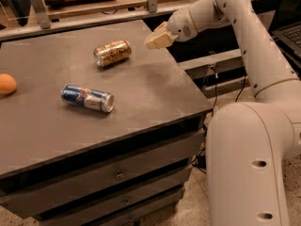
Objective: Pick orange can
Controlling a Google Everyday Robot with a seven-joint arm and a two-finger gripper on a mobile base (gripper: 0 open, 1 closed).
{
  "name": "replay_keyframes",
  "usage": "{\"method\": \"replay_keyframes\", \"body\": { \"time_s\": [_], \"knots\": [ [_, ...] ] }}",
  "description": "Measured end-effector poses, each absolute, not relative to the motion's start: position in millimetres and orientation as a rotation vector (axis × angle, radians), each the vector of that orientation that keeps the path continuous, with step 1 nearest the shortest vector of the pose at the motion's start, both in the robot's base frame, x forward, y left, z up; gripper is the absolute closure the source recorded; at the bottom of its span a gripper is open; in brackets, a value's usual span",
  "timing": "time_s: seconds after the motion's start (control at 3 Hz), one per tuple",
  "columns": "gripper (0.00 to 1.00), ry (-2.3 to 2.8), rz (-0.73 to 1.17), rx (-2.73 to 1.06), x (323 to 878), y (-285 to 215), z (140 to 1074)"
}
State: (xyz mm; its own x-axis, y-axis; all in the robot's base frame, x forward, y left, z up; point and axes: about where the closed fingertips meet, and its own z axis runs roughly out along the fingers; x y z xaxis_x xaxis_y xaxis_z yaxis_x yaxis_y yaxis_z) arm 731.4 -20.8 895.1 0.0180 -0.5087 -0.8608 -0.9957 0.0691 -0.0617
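Your robot's gripper (pixel 160 38), a tan, blocky tip on a smooth white jointed arm (pixel 256 55), hangs at the upper middle of the frame, above the far right edge of the table (pixel 155 86); from here you cannot tell whether it is parted or closed, and it holds nothing. The orange can (pixel 112 53) lies on its side just left of the gripper, apart from it, a metallic gold cylinder with brownish speckles and a silver end turned to the lower left. No writing on it can be read. Toward the lower left lies a slimmer blue-and-silver can (pixel 88 98), also on its side, with a red mark on its label that is too blurred to read. A round orange ball (pixel 6 84) sits at the left edge. The tabletop is matte grey-brown, with dark drawers (pixel 117 173) below.
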Motion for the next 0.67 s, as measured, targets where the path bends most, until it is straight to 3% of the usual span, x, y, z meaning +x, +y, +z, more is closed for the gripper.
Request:
{"method": "replay_keyframes", "body": {
  "time_s": [0.67],
  "knots": [
    [0.02, 1.523, 0.859, -1.640, 730.4, 12.3, 887.9]
  ]
}}
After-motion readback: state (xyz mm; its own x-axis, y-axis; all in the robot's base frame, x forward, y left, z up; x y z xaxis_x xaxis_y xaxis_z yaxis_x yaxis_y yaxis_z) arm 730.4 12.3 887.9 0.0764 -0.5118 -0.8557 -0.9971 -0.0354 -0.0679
